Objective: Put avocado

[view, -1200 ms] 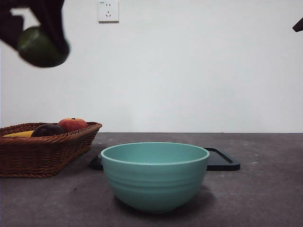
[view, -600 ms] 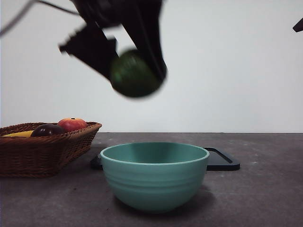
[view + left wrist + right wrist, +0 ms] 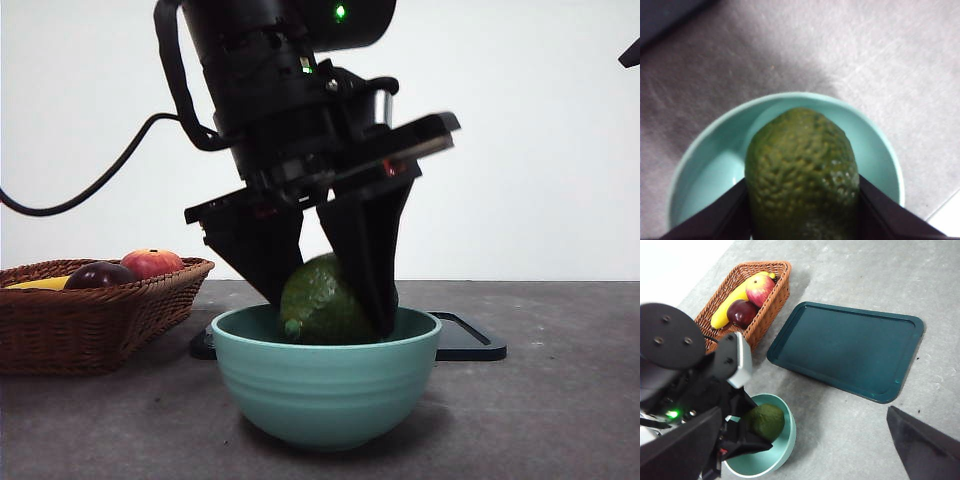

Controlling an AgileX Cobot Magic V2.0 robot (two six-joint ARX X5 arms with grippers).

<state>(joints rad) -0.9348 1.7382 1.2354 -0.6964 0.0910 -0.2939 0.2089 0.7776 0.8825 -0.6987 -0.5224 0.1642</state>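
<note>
The bowl (image 3: 326,372) stands nearest on the counter (image 3: 560,420), and the avocado (image 3: 322,300) is held just inside its rim, its lower part hidden below the bowl's edge. Whether it touches the bottom cannot be told. The left pincer (image 3: 330,305) is seen pinching the avocado from both sides, one black jaw on each flank, with the fruit's rounded end pointing away from the wrist and down into the bowl.

The avocado is judged firm and moderately heavy for its size, with a dull, pebbled skin that should give the jaws good friction; it is not thought fragile, though hard pressure could bruise it. Being oval, it is best taken across its widest part, as is done here, since a grip nearer either end would tend to squeeze it out. Once let go it may be expected to roll a little against the bowl's curved wall.

Behind the bowl a dark tray (image 3: 470,338) lies flat, and off to one side a wicker basket (image 3: 90,325) holds other fruit. The right pincer (image 3: 925,447) is kept high and well apart; its jaws are shown spread, with nothing between them.
</note>
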